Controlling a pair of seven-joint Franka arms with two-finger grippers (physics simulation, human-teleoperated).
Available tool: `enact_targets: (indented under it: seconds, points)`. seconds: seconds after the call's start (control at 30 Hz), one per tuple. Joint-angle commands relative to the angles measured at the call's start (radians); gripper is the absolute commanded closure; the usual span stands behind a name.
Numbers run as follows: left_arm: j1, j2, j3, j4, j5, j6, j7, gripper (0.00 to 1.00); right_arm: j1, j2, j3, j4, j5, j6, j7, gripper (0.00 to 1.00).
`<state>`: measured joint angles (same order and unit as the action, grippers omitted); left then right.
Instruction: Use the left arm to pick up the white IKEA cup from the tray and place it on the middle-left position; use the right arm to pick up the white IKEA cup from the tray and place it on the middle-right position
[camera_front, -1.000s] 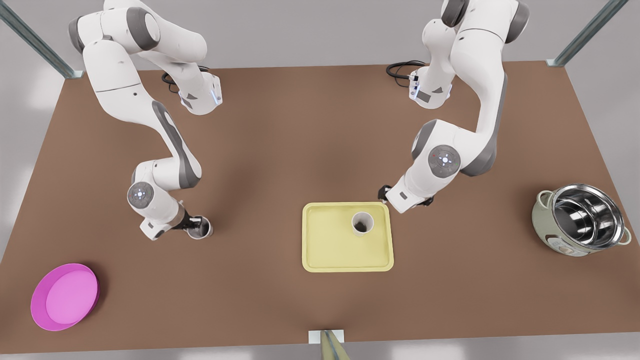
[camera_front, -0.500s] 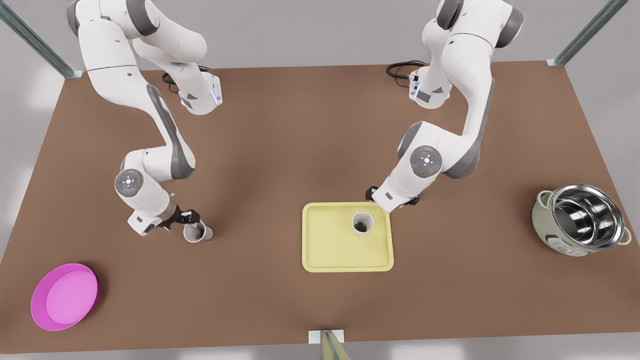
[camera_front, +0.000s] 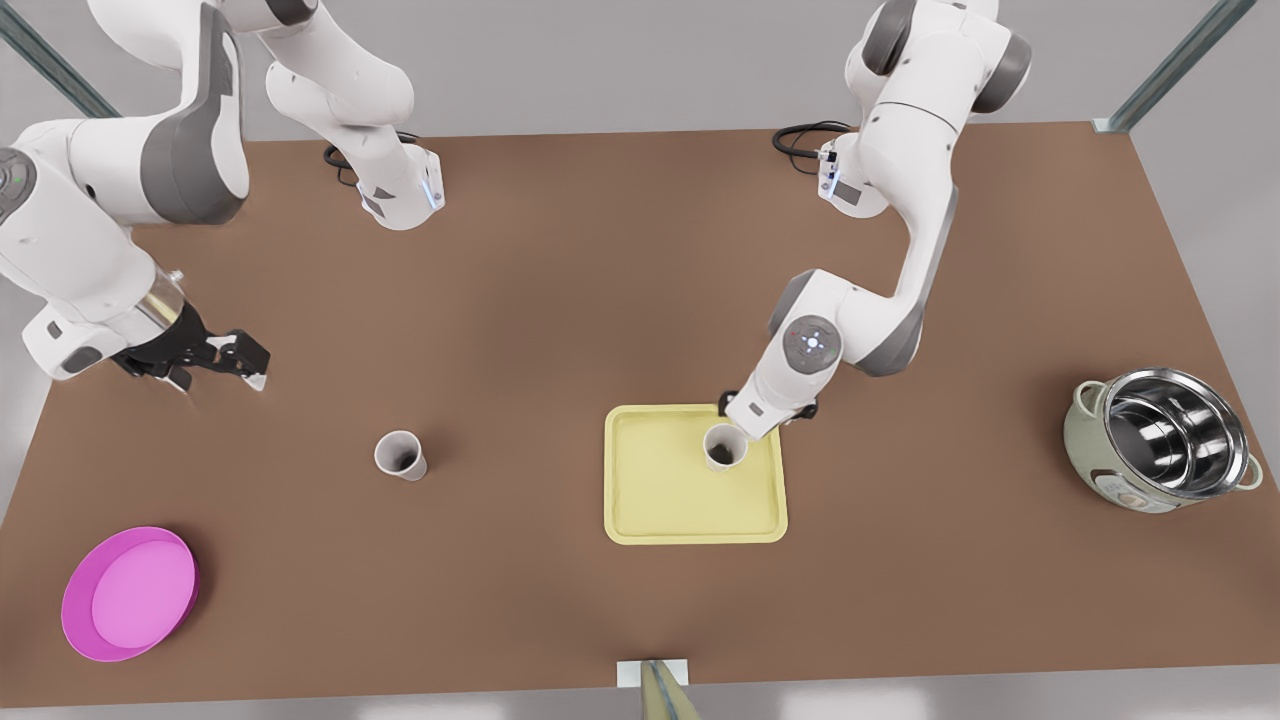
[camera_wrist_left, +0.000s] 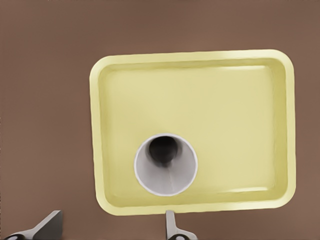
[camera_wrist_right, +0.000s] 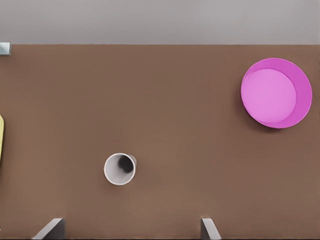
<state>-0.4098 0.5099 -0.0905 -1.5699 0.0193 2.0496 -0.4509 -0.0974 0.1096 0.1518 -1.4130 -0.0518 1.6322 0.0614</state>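
Tray (camera_front: 660, 500) pale yellow. Cup on tray (camera_front: 724, 446) white, dark inside; second cup (camera_front: 400, 455) on bare tabletop same white, dark inside. Table (camera_front: 600, 280) plain brown, no pattern. Dish (camera_front: 130, 593) magenta, paler pink centre. Pot (camera_front: 1165, 440) pale grey-green outside, shiny steel inside. Arms white with grey joints; fingers (camera_front: 235, 352) black.

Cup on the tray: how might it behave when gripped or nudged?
The cup on the tray stands upright with a wide mouth, so a high nudge could tip it. Its smooth wall may slip from the open left gripper beside it. It looks stiff and light. The right gripper hangs open, away.
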Motion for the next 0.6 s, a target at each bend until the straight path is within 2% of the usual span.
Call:
enact_targets:
  seconds: [0.0, 0.57]
  points:
    - [0.012, 0.002, 0.002, 0.001, 0.004, 0.006, -0.087, 0.00, 0.031, -0.057, -0.015, -0.046, 0.004, -0.112, -0.054, 0.00]
    - [0.000, 0.164, 0.003, 0.022, 0.025, 0.196, -0.071, 0.00, 0.024, -0.013, -0.046, -0.038, 0.047, -0.117, -0.048, 0.00]
